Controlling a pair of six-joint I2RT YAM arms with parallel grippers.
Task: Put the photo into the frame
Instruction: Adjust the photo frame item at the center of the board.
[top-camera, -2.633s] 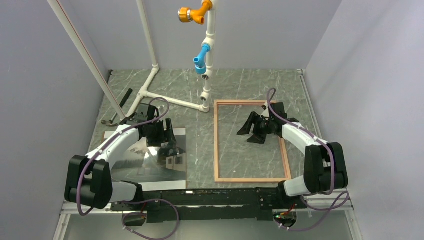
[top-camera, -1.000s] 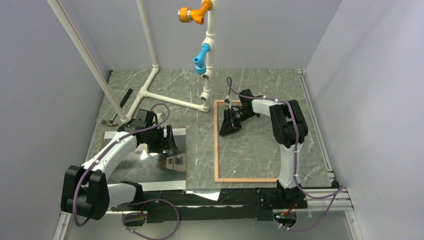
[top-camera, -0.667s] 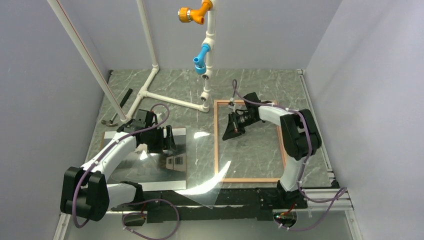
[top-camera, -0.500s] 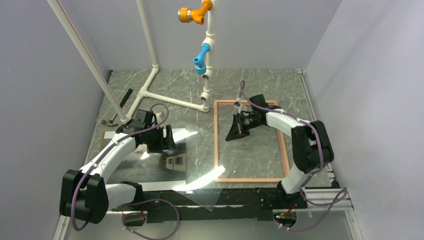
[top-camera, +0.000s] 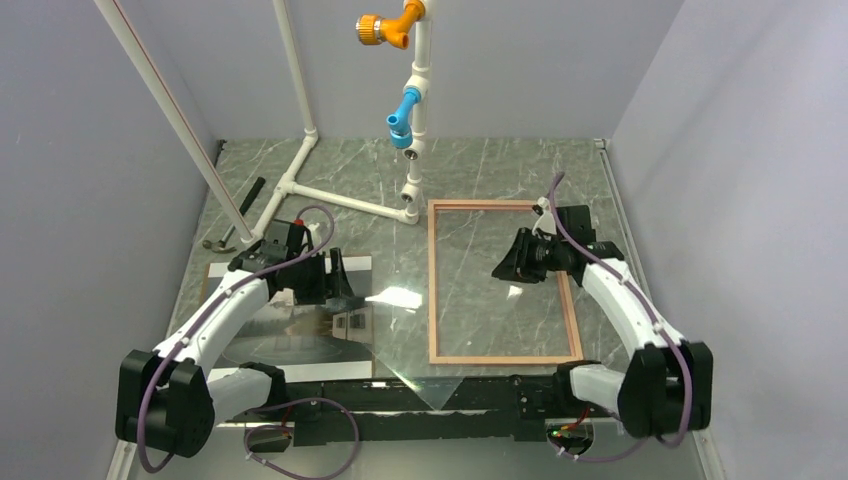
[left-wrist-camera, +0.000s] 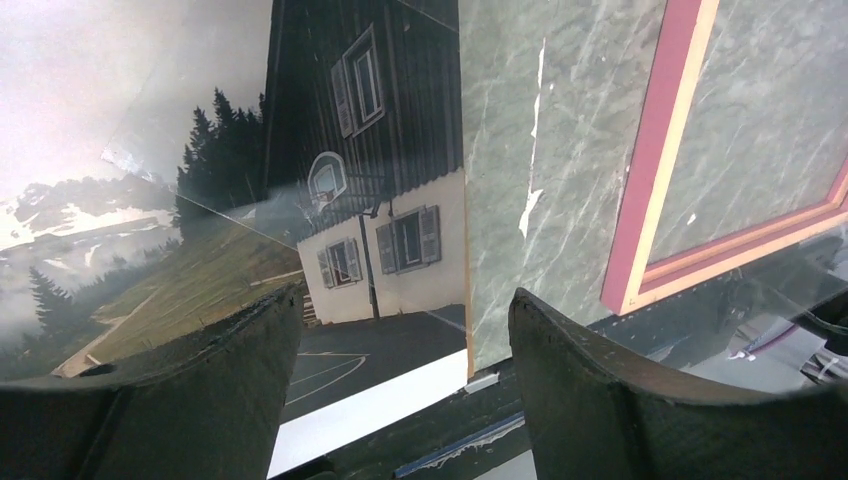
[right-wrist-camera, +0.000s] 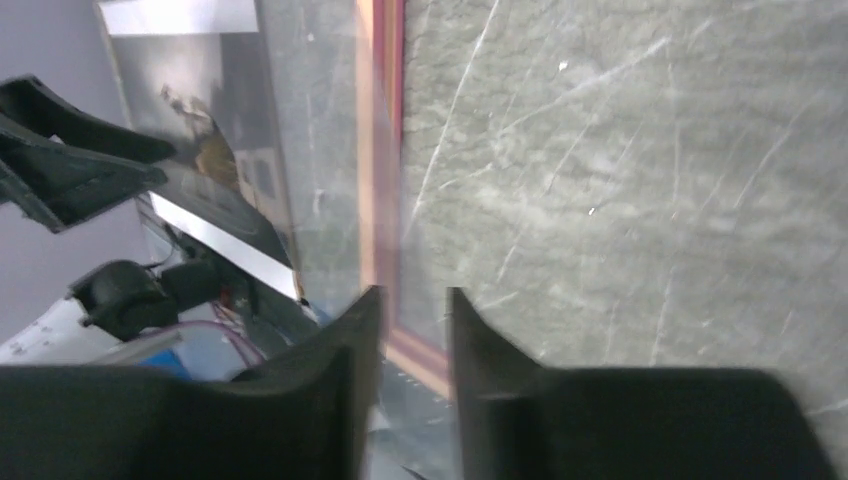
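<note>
The photo (top-camera: 300, 325), a glossy print of a white house, lies flat at the left; it also shows in the left wrist view (left-wrist-camera: 380, 230). My left gripper (top-camera: 345, 283) (left-wrist-camera: 405, 350) hovers open over its right half, holding nothing. The frame (top-camera: 433, 290) lies flat to the right, its pink and tan rail (left-wrist-camera: 650, 170) beside the photo. A clear pane (top-camera: 400, 297) lies skewed across the gap between them, one corner past the near edge. My right gripper (top-camera: 503, 270) (right-wrist-camera: 413, 295) hangs inside the frame, jaws a narrow gap apart, the clear pane's edge between them.
A white pipe stand (top-camera: 345, 200) with a blue fitting (top-camera: 403, 110) and an orange one (top-camera: 385, 25) stands at the back. A hammer (top-camera: 232, 215) lies far left. A brown board edge (top-camera: 212, 270) shows under the photo. Grey walls close both sides.
The right arm swung from the frame's far left corner to its right half. The clear pane rose at the near edge, then settled flatter between photo and frame. The left gripper barely moved.
</note>
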